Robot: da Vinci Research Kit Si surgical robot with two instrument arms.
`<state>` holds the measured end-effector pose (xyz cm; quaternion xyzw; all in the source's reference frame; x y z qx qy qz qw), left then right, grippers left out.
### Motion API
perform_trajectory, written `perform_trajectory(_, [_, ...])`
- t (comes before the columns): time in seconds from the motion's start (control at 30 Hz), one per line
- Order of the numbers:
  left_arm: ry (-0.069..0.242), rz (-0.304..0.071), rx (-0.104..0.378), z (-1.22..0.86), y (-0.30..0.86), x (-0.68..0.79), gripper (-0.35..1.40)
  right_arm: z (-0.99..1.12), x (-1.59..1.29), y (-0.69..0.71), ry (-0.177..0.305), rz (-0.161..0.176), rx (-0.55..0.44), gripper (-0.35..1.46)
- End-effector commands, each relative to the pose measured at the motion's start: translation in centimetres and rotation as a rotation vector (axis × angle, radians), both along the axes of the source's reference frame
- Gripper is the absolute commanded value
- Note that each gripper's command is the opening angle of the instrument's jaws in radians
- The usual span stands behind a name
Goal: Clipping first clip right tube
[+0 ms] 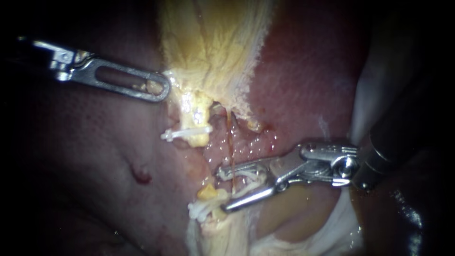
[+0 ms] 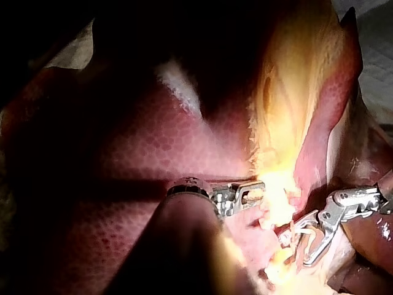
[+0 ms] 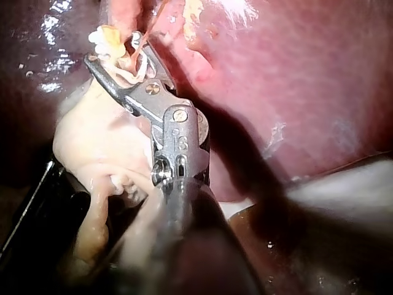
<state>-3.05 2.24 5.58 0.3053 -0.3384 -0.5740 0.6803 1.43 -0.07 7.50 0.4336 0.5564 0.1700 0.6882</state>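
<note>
My right instrument (image 1: 222, 190) comes in from the right, its jaws standing apart with a white clip (image 1: 247, 179) seated between them. A thin brownish tube (image 1: 231, 137) runs down from the pale yellow gallbladder (image 1: 213, 47) and passes between those jaws. In the right wrist view the same jaws (image 3: 113, 52) carry the clip (image 3: 136, 70) around pale strands. My left instrument (image 1: 159, 89) has its windowed jaws shut on the gallbladder's lower left edge; the left wrist view shows them (image 2: 258, 193) in the pale tissue.
Another white clip (image 1: 186, 133) crosses a pale stalk left of the thin tube. A white clump (image 1: 199, 208) lies just below my right instrument's jaws. Red liver (image 1: 308, 71) surrounds the field. Pale tissue (image 1: 332, 232) lies under the right shaft.
</note>
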Motion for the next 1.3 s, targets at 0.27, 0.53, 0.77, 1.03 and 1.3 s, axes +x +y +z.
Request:
perform_trajectory(0.27, [0.0,0.0,0.0,0.0,0.0,0.0,-0.35,-0.01,0.08,0.0,0.044,0.021,0.063,0.48])
perform_trajectory(0.53, [0.0,0.001,0.0,0.01,0.01,0.0,-0.35,-0.06,0.12,-0.07,0.048,0.02,0.075,0.48])
perform_trajectory(0.77, [0.002,-0.002,-0.001,0.01,0.01,0.0,-0.35,-0.09,0.15,-0.17,0.07,-0.005,0.089,0.47])
perform_trajectory(1.03, [0.002,-0.002,-0.001,0.01,0.01,0.0,-0.35,-0.13,0.17,-0.21,0.112,-0.055,0.103,0.46])
perform_trajectory(1.3, [0.002,-0.002,-0.001,0.01,0.01,0.0,-0.35,-0.32,0.19,-0.24,0.146,-0.052,0.12,0.46])
